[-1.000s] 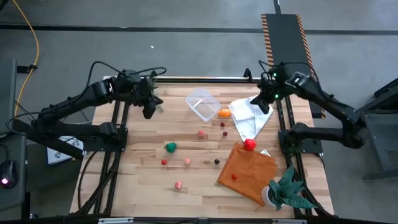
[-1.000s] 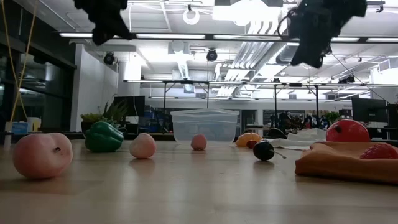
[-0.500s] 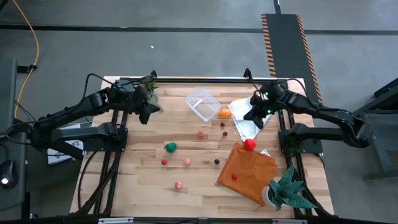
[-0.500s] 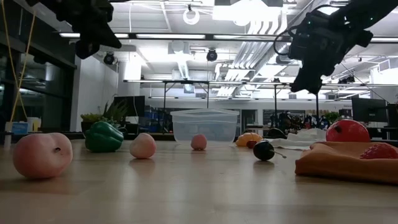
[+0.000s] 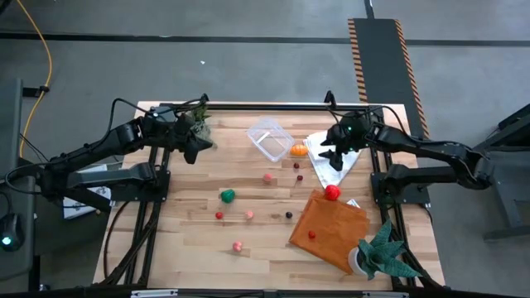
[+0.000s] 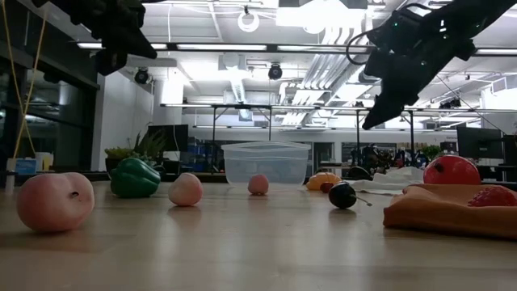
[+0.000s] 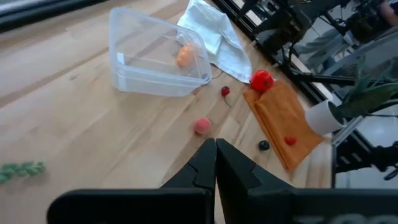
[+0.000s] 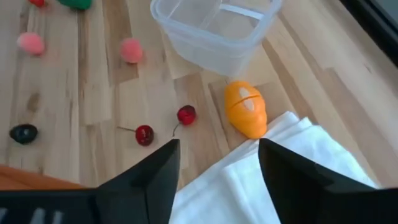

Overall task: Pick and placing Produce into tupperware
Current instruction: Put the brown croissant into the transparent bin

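The clear tupperware (image 5: 269, 138) stands at the table's far middle with nothing in it. An orange piece of produce (image 8: 245, 109) lies just beside it, touching the edge of a white cloth (image 5: 338, 162). More produce is scattered on the wood: two cherries (image 8: 165, 124), a green pepper (image 5: 227, 195), pink pieces (image 5: 268, 177) and a red tomato (image 5: 332, 193). My right gripper (image 8: 217, 177) hangs open above the white cloth, near the orange piece. My left gripper (image 7: 216, 158) is shut in the air at the far left, holding nothing.
An orange cloth (image 5: 327, 225) lies at the near right with a small red piece (image 5: 312, 234) on it. A potted plant (image 5: 383, 252) stands at the near right corner. A green sprig (image 7: 22, 168) lies on the wood near the left arm.
My right gripper has gone down and toward the table's left and near edges, from beside the far right frame to over the white cloth. My left gripper has moved a little toward the near edge.
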{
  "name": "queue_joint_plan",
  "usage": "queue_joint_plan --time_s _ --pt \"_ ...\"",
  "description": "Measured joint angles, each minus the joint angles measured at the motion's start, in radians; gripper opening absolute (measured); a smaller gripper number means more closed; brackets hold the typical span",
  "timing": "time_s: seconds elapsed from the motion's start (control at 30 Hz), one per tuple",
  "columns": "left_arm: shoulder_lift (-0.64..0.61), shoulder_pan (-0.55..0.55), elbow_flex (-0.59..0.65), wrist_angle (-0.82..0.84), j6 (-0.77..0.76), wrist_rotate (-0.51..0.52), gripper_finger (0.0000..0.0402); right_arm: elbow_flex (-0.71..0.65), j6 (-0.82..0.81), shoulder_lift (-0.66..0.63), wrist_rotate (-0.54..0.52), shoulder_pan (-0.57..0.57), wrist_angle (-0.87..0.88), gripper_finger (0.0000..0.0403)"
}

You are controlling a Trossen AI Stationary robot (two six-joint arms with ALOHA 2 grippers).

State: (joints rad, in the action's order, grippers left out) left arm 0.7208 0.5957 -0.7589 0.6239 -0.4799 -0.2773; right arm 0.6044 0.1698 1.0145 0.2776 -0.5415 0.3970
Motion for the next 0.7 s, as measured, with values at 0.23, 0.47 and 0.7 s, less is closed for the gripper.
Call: queue_joint_plan --time_s 0.23,0.47,0.7 --pt "0.0 0.0 0.0 0.0 -0.023 -0.003 0.0001 0.0 0.037 0.007 0.007 -0.002 0.004 0.0277" --pt "0.0 0.0 0.0 0.0 -0.024 0.0 0.0001 0.0 -0.022 0.013 -0.111 -0.001 -0.014 0.0303" --pt "0.001 0.0 0.0 0.001 -0.027 0.008 0.0001 0.0 -0.192 0.013 -0.113 -0.001 -0.014 0.0303"
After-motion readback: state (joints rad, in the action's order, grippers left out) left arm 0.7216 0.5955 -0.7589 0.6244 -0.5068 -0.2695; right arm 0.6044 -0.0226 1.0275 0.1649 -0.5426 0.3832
